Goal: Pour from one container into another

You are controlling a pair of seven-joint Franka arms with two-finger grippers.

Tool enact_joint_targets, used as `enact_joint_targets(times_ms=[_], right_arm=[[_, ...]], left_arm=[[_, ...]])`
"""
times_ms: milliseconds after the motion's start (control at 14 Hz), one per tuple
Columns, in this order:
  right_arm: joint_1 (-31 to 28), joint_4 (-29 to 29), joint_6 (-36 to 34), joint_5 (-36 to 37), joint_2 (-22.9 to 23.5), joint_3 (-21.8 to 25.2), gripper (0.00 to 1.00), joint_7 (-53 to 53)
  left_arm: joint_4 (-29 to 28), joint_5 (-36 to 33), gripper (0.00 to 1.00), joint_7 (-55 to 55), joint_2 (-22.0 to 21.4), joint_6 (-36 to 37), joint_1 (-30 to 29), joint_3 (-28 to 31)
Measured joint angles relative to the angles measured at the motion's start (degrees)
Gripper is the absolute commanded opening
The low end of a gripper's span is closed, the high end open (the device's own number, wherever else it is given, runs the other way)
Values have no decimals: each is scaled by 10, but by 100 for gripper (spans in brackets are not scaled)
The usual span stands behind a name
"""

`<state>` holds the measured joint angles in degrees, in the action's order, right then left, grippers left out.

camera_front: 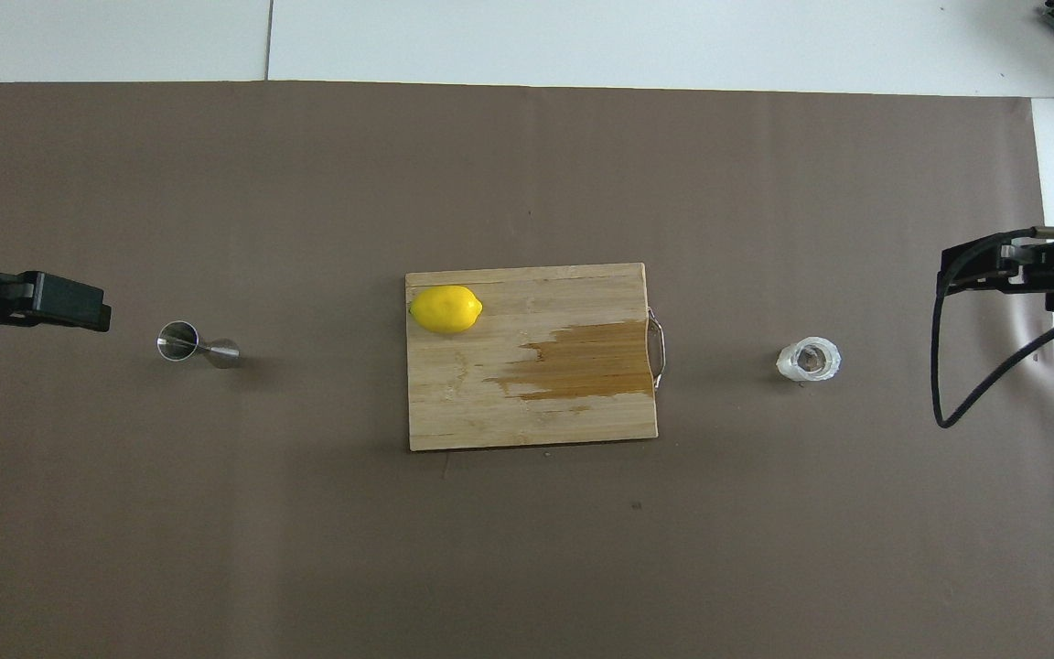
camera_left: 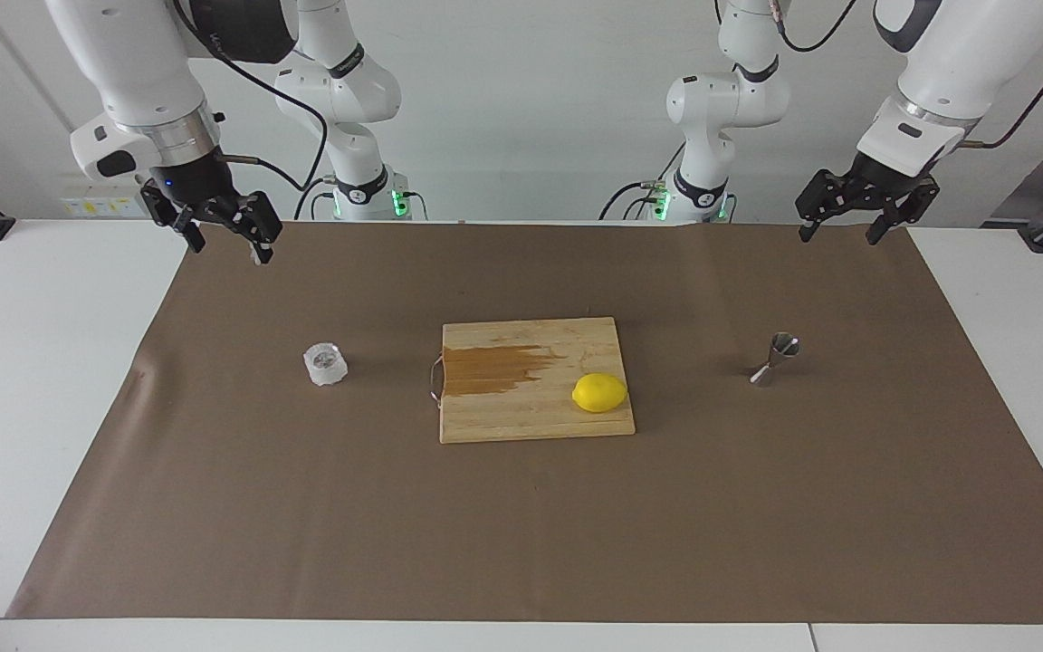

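Observation:
One container, a small clear ribbed glass cup (camera_left: 325,364) (camera_front: 809,360), stands upright on the brown mat toward the right arm's end. Another container, a steel hourglass jigger (camera_left: 777,359) (camera_front: 198,345), stands upright on the mat toward the left arm's end. My right gripper (camera_left: 228,246) hangs open and empty, raised over the mat's edge by the robots, well clear of the cup. At the other end my left gripper (camera_left: 840,235) is also raised and open, holding nothing, well apart from the jigger.
A wooden cutting board (camera_left: 521,417) (camera_front: 490,421) lies in the middle of the mat (camera_left: 521,525), between cup and jigger. It carries a dark wet stain (camera_left: 494,369) and a yellow lemon (camera_left: 599,393) (camera_front: 446,308). White tabletop borders the mat.

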<state>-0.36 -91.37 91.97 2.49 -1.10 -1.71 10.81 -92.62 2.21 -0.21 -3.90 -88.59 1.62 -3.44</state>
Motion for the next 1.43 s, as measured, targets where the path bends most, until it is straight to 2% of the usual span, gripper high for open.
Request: enact_joint_targets(times_ms=[643, 857, 1143, 1429], right_arm=[[0, 11, 0, 0, -4, -1, 100, 0], [0, 18, -20, 0, -4, -1, 100, 0], [-2, 18, -24, 0, -2, 1, 100, 0], [-4, 18, -24, 0, -2, 2, 100, 0]], left_arm=[[-2, 2, 100, -2, -1, 0, 2, -3], [-17, 7, 100, -17, 2, 1, 1, -2], [-15, 12, 100, -33, 49, 1, -16, 5], [-15, 42, 100, -153, 111, -8, -71, 7]])
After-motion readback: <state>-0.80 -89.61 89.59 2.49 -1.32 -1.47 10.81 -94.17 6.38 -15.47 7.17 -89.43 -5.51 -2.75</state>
